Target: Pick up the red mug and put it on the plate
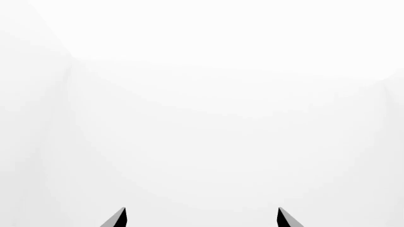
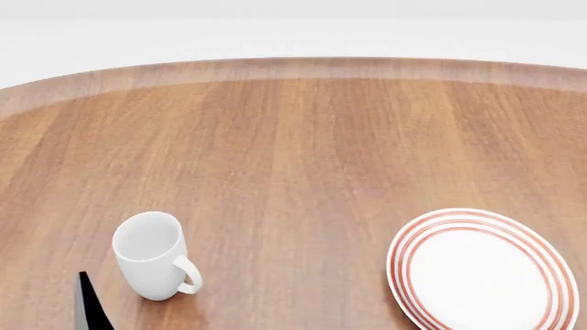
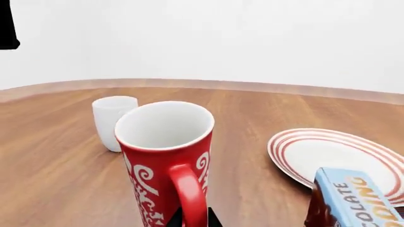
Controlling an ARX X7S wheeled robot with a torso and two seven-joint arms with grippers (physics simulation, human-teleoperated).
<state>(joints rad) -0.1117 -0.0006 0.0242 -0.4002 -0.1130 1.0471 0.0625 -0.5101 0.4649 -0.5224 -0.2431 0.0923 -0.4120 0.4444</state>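
On my right wrist view the red mug point(image 3: 165, 161) is held upright in my right claw, handle toward the camera, with the white mug point(image 3: 113, 122) just behind it and the plate point(image 3: 334, 158) off to one side, apart from it; a chocolate box point(image 3: 350, 201) overlaps the plate's near rim. The right claw barely shows below the handle, closed on it. The left claw point(image 1: 202, 218) is released, its tips apart against blank white.

My head camera looks forward and down over the table point(image 2: 303, 151). My right wrist camera sits low and very close behind the red mug point(image 3: 167, 161), sharing the white mug point(image 2: 151, 254) and plate point(image 2: 482, 268) with it. My left wrist camera faces only blank white.
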